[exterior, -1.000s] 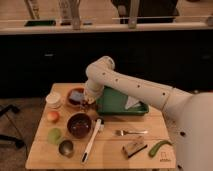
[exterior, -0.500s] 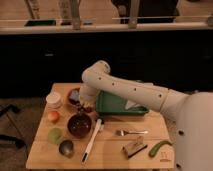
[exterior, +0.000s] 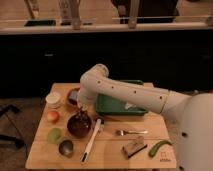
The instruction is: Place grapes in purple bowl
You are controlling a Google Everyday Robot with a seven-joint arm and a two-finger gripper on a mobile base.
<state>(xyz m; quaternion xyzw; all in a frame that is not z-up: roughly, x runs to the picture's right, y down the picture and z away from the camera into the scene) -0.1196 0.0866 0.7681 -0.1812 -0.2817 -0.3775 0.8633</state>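
Your gripper (exterior: 83, 109) hangs over purple bowl (exterior: 79, 125), near counter's left edge (grip state: cannot tell). Grapes hidden from you. Orange-brown bowl (exterior: 73, 96) behind.

The wooden table (exterior: 107, 150) carries everything. The gripper (exterior: 81, 109) hangs low over its left half, right above the purple bowl (exterior: 79, 125). Behind the gripper sits an orange-brown bowl (exterior: 73, 95), with a white cup (exterior: 53, 99) further left. Left of the gripper lie an orange (exterior: 53, 116) and a green fruit (exterior: 54, 134); a metal cup (exterior: 66, 147) stands nearer the front. To its right are a green tray (exterior: 120, 106), fork (exterior: 131, 132) and white utensil (exterior: 92, 139).
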